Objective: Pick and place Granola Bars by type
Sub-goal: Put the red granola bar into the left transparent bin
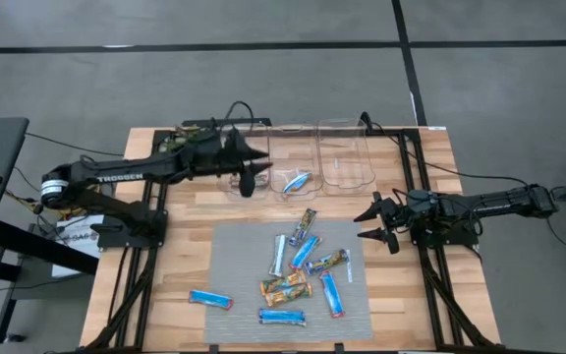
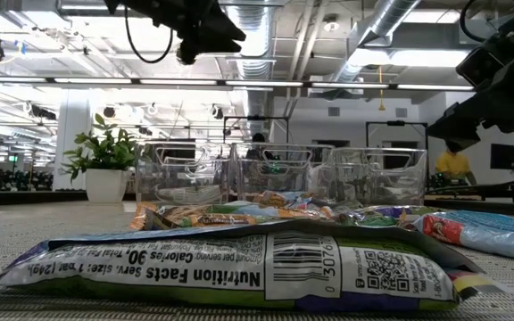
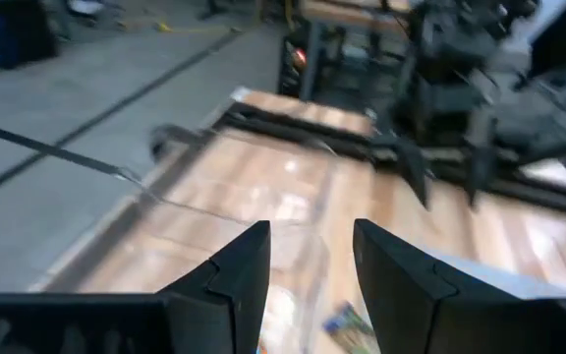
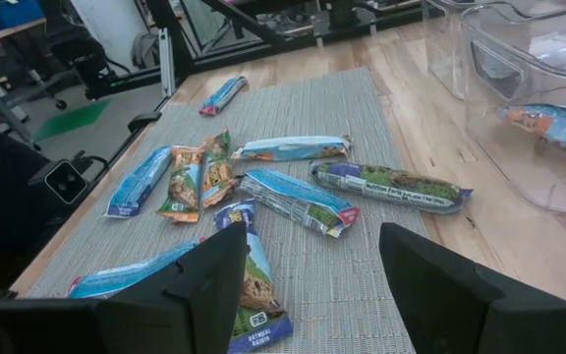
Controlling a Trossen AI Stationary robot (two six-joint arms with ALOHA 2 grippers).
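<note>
Nine granola bars lay scattered on the grey woven mat in front of me, and one more sat in the middle clear bin; sorting, I judged, had only begun. My left gripper hung above the leftmost bin, fingers parted with nothing between them; the gap showed only bin wall, tabletop and bars below. My right gripper waited just off the mat's right edge, jaws spread wide and empty, pointing in toward the pile.

What mattered for the next reach was this; the pile lay to the inner side of my right claw and close, while my left claw stood well back at the bins. The nearest bar to the right claw was the green-ended one, lying along my line of approach, long axis roughly up and down in the right wrist view; my fingers would straddle its narrow width with little wrist turn. I judged the right arm the better placed; bars at the centre overlapped, so an outer one seemed the safer pick.
</note>
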